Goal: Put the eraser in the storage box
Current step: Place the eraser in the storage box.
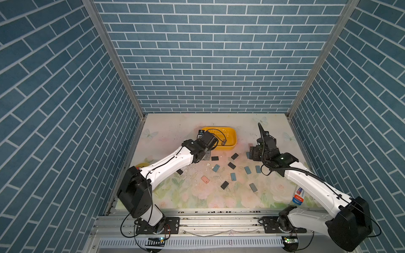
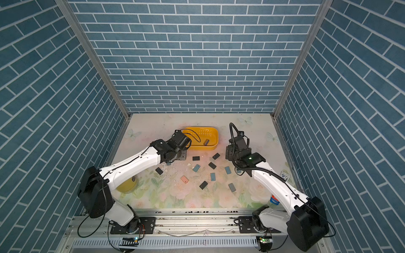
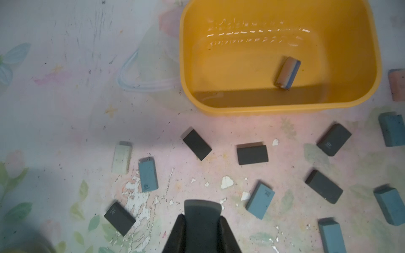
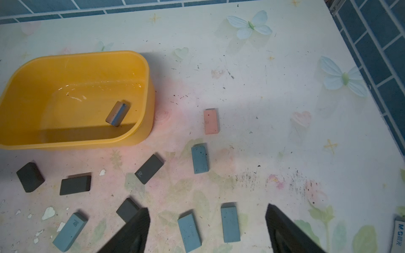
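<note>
Just short of the storage box, left gripper is clamped on a dark eraser, likely held high to clear the rim; right gripper hangs wide and empty over loose erasers on the surface.

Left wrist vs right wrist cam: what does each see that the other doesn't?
Left wrist only: the left gripper shut on a dark eraser, plus a pale eraser. Right wrist only: the right gripper open and empty, the brick wall, a white labelled eraser. Both: the storage box with one eraser inside, and the pink eraser nearby.
</note>
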`<act>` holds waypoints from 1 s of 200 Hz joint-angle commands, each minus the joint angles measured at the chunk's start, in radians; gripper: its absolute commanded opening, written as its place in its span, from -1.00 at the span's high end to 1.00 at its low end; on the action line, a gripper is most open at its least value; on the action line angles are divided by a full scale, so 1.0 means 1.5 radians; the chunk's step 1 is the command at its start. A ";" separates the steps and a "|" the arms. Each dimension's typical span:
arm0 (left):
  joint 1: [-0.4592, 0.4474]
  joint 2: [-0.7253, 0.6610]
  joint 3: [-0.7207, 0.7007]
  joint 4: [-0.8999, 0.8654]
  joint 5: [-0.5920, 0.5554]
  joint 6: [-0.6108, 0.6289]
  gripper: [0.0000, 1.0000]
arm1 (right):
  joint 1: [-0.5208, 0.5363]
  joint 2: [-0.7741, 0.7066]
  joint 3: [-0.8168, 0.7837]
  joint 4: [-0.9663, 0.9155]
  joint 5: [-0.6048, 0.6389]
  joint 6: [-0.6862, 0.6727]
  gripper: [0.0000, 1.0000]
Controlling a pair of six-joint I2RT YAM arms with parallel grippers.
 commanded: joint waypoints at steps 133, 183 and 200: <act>0.007 0.467 0.534 -0.093 -0.036 0.093 0.79 | 0.002 -0.018 -0.016 -0.006 0.001 0.038 -0.69; 0.013 0.509 0.553 -0.093 -0.024 0.087 0.69 | 0.002 -0.026 -0.017 -0.006 -0.003 0.038 -0.69; 0.016 0.514 0.551 -0.090 -0.021 0.089 0.65 | 0.002 -0.027 -0.017 -0.005 -0.006 0.038 -0.69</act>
